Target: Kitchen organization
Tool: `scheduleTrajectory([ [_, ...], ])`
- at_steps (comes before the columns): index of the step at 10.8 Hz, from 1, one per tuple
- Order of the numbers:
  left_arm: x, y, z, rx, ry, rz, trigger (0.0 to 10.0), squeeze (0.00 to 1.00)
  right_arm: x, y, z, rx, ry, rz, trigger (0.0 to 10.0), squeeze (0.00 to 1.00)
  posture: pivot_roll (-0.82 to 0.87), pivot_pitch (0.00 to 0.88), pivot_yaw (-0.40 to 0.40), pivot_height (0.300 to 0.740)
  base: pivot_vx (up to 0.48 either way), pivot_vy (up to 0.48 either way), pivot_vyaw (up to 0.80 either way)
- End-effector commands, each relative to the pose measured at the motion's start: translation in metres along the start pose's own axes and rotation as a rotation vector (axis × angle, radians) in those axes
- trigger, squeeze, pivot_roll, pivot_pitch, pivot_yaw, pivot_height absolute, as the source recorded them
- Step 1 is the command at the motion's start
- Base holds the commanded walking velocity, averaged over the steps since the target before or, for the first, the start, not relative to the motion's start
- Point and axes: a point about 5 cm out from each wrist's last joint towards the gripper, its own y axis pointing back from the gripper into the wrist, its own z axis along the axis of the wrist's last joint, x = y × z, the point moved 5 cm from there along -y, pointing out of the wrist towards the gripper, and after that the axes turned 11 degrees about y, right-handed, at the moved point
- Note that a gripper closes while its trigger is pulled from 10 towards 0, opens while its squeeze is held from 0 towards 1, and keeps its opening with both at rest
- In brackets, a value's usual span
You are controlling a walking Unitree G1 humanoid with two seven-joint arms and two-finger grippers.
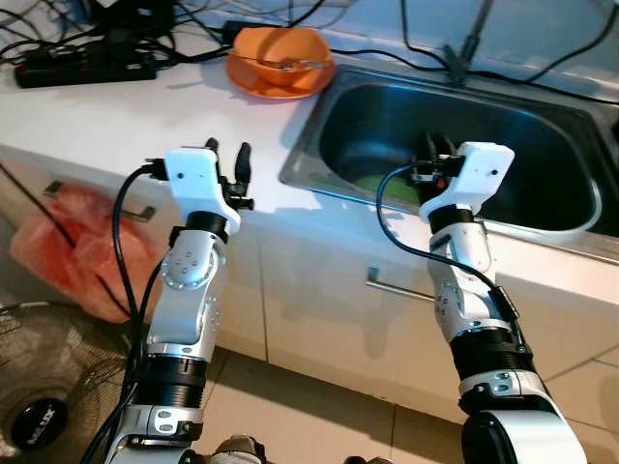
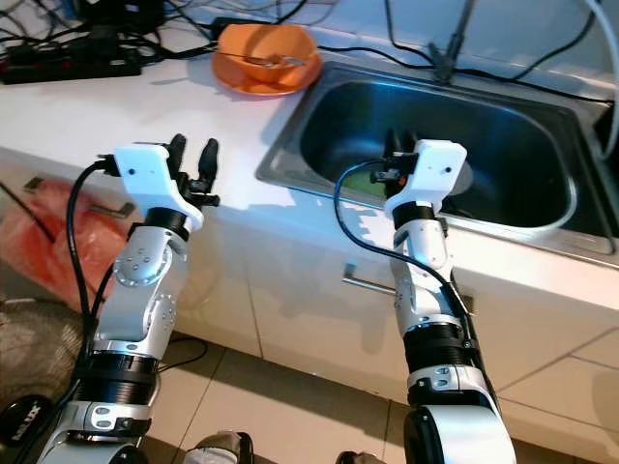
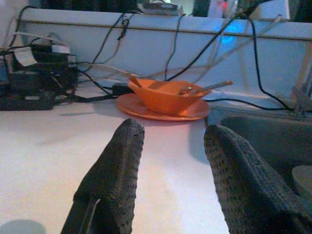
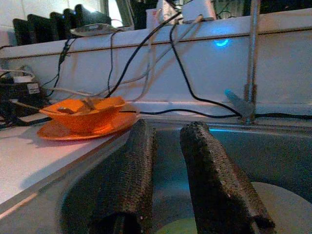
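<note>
An orange bowl [image 1: 280, 53] with utensils in it rests on an orange plate [image 3: 163, 109] at the back of the white counter [image 1: 116, 116], just left of the steel sink [image 1: 542, 126]. My left gripper [image 1: 230, 159] is open above the counter's front edge, holding nothing, and the bowl lies straight beyond its fingers [image 3: 117, 170]. My right gripper [image 1: 430, 155] is over the sink's front rim, open by a narrow gap and empty. Below it in the basin lie something green [image 1: 379, 181] and a pale round object [image 4: 285, 204].
A black power strip [image 1: 82, 63] and tangled cables crowd the counter's back left. Cables and a thin pipe [image 4: 252, 53] run along the wall behind the sink. To the left are a red plastic bag [image 1: 82, 246] hanging from a cabinet handle and a fan [image 1: 48, 387] on the floor. Cabinet handles [image 1: 397, 287] face me.
</note>
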Motion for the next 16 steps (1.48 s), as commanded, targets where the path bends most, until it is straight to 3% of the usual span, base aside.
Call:
scheduleTrajectory([
  [1,-0.0028,0.0007,-0.0002,-0.005,0.000,-0.007,10.0,0.00,-0.0026,-0.0019,0.0032,-0.004,0.004,-0.008,10.0,0.00,0.22,0.107,-0.042,0.740,0.000,0.000,0.00],
  [5,-0.0049,0.0004,-0.0042,0.015,0.006,-0.008,10.0,0.00,-0.0029,-0.0022,-0.0026,0.040,-0.005,-0.011,10.0,0.00,0.21,0.111,-0.040,0.740,0.000,0.317,-0.54],
  [10,-0.0068,0.0003,-0.0048,0.018,0.003,-0.015,10.0,0.00,-0.0036,-0.0013,-0.0038,0.046,-0.010,-0.022,10.0,0.00,0.21,0.112,-0.041,0.740,0.000,0.435,0.00],
  [13,-0.0112,0.0013,-0.0053,0.015,-0.002,-0.036,10.0,0.00,-0.0042,-0.0013,-0.0053,0.051,-0.008,-0.026,10.0,0.00,0.21,0.111,-0.041,0.740,0.000,0.000,0.00],
  [16,-0.0062,-0.0001,-0.0033,0.014,-0.013,-0.016,10.0,0.00,-0.0034,-0.0012,-0.0059,0.053,-0.010,-0.022,10.0,0.00,0.21,0.106,-0.038,0.740,0.089,0.000,0.00],
])
